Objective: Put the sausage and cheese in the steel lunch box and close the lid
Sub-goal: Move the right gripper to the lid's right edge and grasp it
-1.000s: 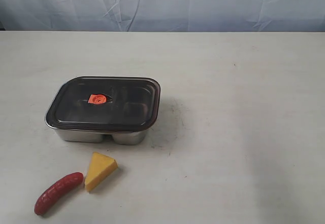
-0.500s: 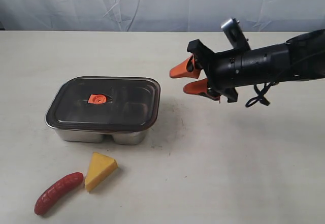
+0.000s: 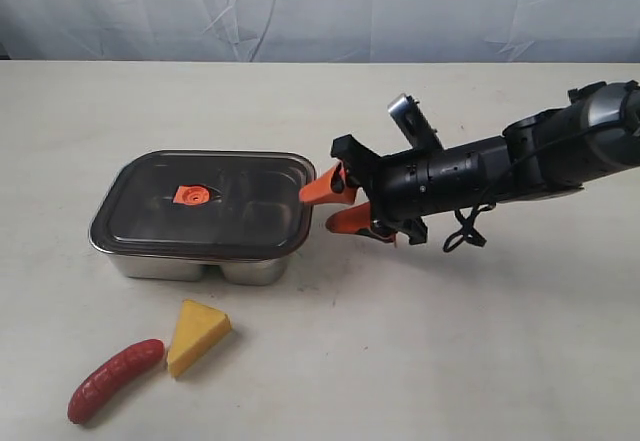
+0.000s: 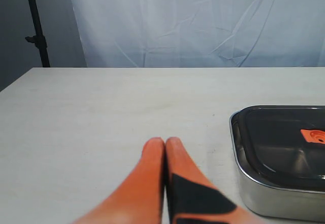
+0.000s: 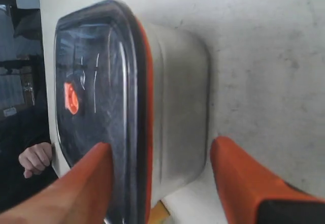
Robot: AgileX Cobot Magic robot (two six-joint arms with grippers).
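The steel lunch box (image 3: 185, 264) stands left of centre with the dark lid (image 3: 245, 206) on it, orange valve (image 3: 190, 194) on top. In front of it lie the yellow cheese (image 3: 197, 335) and the red sausage (image 3: 115, 379), side by side. My right gripper (image 3: 316, 212) is open at the box's right end, one finger over the lid's edge, the other beside the steel wall. In the right wrist view the lid (image 5: 96, 82) and box wall (image 5: 177, 107) sit between the fingers of the right gripper (image 5: 161, 144). My left gripper (image 4: 165, 144) is shut and empty, left of the box (image 4: 274, 193).
A pale table (image 3: 480, 341) carries everything, with a wrinkled blue-white backdrop (image 3: 320, 11) behind it. A dark stand (image 4: 35, 26) rises off the table's far corner. A person's hand (image 5: 35, 159) shows beyond the table edge in the right wrist view.
The right arm came in from the right and dropped down and left, bringing its open gripper to the box's right end. Box, cheese and sausage have not moved.
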